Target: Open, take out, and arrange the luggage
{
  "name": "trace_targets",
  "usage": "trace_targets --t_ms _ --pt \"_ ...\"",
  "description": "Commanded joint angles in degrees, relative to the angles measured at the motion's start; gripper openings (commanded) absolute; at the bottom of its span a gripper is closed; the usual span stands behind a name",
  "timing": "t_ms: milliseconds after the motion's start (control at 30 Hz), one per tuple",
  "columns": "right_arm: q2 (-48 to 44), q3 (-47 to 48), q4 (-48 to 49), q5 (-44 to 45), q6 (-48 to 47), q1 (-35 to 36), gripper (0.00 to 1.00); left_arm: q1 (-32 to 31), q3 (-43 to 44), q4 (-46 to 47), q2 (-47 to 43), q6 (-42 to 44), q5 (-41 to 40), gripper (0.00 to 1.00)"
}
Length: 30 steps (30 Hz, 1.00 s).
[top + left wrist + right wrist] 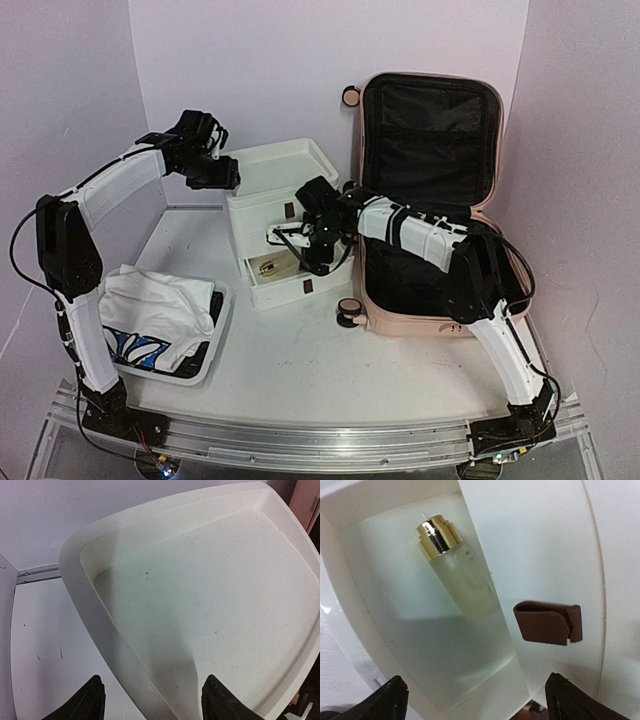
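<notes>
luggage right; drawer unit just left of it; bottle in drawer; basket front left.

You see the small pale pink hard-shell suitcase lying open at the white table's right rear, lid upright, black fabric lining exposed, pink-and-black caster wheels facing left.

The small pale pink suitcase has a hard, smooth shell and soft black cloth lining inside. The white plastic drawer unit looks smooth and matt, with tiny dark specks on top. The frosted bottle has a shiny gold cap. The brown drawer tab looks dull, like leather.
</notes>
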Motion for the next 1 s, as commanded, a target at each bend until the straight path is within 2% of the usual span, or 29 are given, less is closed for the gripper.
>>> trace_targets --t_ms 0,133,233,333,467,600,700,967 --pt "-11.0 -7.0 1.4 1.8 21.1 3.8 0.98 0.1 -0.2 0.8 -1.1 -0.8 -1.9 0.65" --pt "-15.5 -12.4 2.1 7.4 45.9 6.1 0.98 0.2 -0.4 0.8 -1.0 -1.5 -1.8 0.6" --pt "-20.0 -19.1 2.4 10.0 58.6 7.4 0.98 0.2 -0.7 0.8 -0.9 -1.6 -1.8 0.58" --pt "-21.7 -24.7 2.9 6.8 66.4 7.9 0.98 0.1 -1.2 0.7 -1.1 -1.9 -1.9 0.56" --pt "-22.5 -30.2 3.7 8.9 73.0 8.3 0.98 0.2 -1.7 0.7 -1.2 -2.3 -1.3 0.51" --pt "-22.1 -34.9 11.3 10.5 76.6 8.3 0.98 0.2 -2.6 0.7 -1.3 -2.8 -1.0 0.46" --pt "-19.0 -33.2 13.2 11.4 78.5 8.3 0.98 0.2 -3.0 0.5 -1.5 -3.2 -0.3 0.44" --pt "-11.3 -27.9 23.8 18.0 74.5 8.1 0.98 -0.2 -4.0 0.0 -1.7 -3.1 -0.1 0.39"
